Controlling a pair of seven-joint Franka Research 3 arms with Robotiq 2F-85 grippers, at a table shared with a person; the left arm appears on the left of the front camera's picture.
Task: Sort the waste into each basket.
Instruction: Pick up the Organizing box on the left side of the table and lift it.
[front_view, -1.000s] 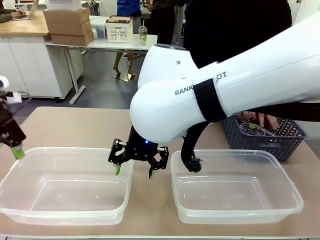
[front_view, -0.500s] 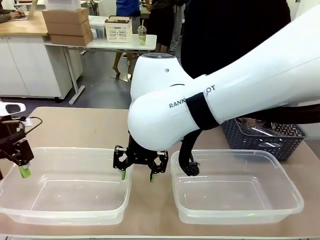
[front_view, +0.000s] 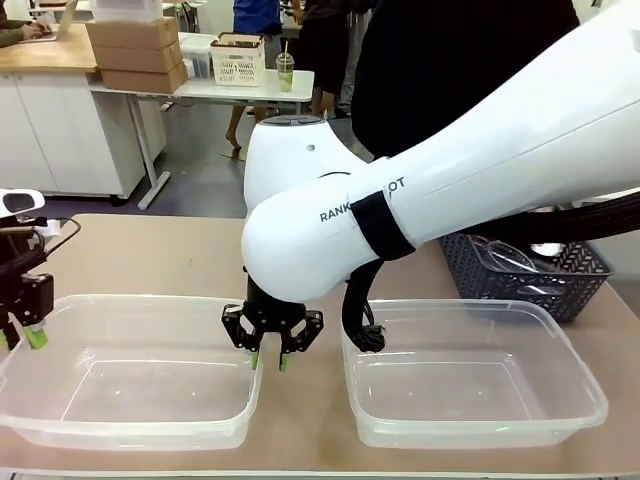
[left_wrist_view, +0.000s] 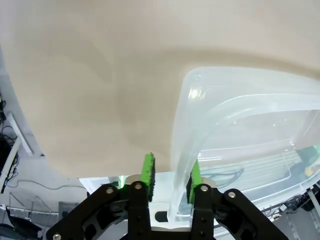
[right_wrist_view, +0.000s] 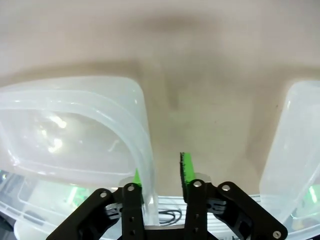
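The left gripper (left_wrist_view: 172, 176) is closing, its green pads astride the outer end wall of the left tub (front_view: 130, 300), one pad inside the wall and one outside. The right gripper (front_view: 268, 356) is also closing and straddles the opposite end wall of the left tub, the end nearest the right tub (front_view: 470, 306), with the rolled rim running between its pads. Both tubs sit side by side on a pale tan table (front_view: 150, 255), a strip of bare tabletop between them. Beyond the right tub, farther from the left tub, stands a dark grey lattice basket (front_view: 480, 276) holding clear plastic waste (front_view: 500, 255). Past the table, a person in dark clothing stands behind the right arm, and the room shows white cabinets, stacked cardboard boxes and a white side table. Count: two grippers, two clear tubs, one lattice basket.
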